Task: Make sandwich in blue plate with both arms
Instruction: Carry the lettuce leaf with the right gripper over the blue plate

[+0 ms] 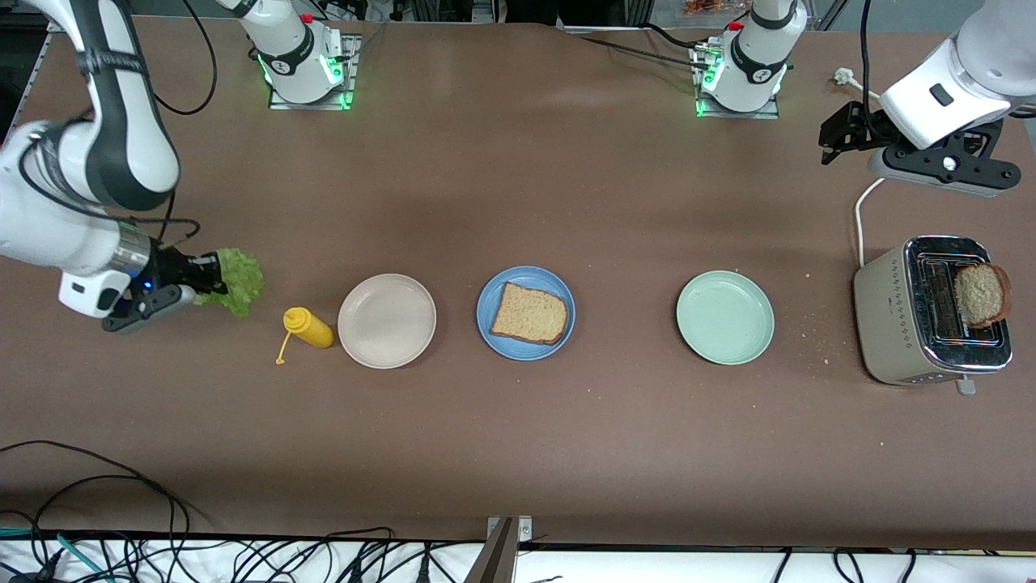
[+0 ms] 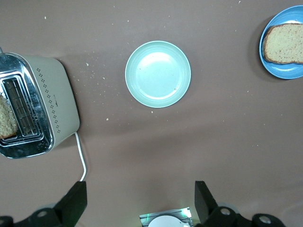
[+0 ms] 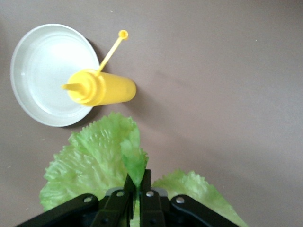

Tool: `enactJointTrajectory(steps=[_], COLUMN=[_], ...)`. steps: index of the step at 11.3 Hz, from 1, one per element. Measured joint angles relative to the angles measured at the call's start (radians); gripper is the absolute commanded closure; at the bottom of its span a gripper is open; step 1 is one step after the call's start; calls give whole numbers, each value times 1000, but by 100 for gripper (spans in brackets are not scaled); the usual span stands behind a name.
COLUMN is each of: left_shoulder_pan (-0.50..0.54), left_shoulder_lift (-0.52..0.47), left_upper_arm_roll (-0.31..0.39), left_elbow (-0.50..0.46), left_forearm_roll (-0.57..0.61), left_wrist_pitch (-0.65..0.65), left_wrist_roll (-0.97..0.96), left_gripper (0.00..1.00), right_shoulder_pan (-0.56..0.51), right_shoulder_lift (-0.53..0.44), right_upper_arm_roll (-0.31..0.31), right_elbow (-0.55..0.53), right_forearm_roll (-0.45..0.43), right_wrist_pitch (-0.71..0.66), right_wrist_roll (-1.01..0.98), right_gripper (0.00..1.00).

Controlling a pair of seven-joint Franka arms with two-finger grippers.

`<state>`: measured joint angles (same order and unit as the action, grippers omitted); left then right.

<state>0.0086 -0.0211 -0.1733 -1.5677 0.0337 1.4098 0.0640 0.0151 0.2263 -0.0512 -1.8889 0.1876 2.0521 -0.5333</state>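
At the right arm's end of the tabletop, the right pincer [image 1: 190, 279] hangs over bare surface with its fingers clamped on the lettuce leaf [image 1: 235, 281]; the right wrist view shows the leaf pinched at its stem end while the ruffled green blade fans out ahead of the fingers. The leaf looks light, thin and floppy, so it will likely droop and flutter when carried; a hold near the thick rib seems the safest spot, and a hard squeeze could tear it.

Next along the row stands a yellow squeeze bottle [image 1: 309, 327], its cap dangling on a tether, just beside the beige-white plate [image 1: 387, 321], which holds nothing. In the middle of the tabletop sits the blue plate [image 1: 526, 312] with one bread slice [image 1: 528, 314] lying flat in it. That slice is soft and crumbly and is best left alone as the base; the lettuce should be laid flat on top of it.

Further toward the left arm's end comes the mint-green plate [image 1: 725, 317], bare. Near that end's edge stands the toaster [image 1: 931, 320], and a second bread slice [image 1: 982, 294] sticks up from its slot. It probably wants a gentle pinch on the exposed crust edge, since toast snaps or sheds crumbs. The left pincer [image 2: 139, 201] waits above the tabletop near the toaster, fingers apart and holding nothing.
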Motion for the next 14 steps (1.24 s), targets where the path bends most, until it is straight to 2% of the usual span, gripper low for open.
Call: enactJointTrajectory(steps=[3, 6, 10, 14], left_shoulder_pan=[0, 1, 4, 5], left_shoulder_lift=[0, 0, 0, 0], left_upper_arm_roll=[1, 2, 3, 3], left_elbow=[0, 0, 0, 0], left_forearm_roll=[0, 0, 0, 0], left_wrist_pitch=[0, 0, 0, 0], left_wrist_roll=[0, 0, 0, 0], left_gripper=[0, 0, 0, 0], right_shoulder_pan=[39, 202, 415, 581], right_shoulder_lift=[-52, -28, 152, 351], right_upper_arm_roll=[2, -6, -45, -54], right_elbow=[38, 95, 275, 491], right_forearm_roll=[0, 0, 1, 1], right_wrist_pitch=[-85, -95, -89, -81], right_wrist_roll=[108, 346, 642, 973], right_gripper=[100, 100, 100, 100])
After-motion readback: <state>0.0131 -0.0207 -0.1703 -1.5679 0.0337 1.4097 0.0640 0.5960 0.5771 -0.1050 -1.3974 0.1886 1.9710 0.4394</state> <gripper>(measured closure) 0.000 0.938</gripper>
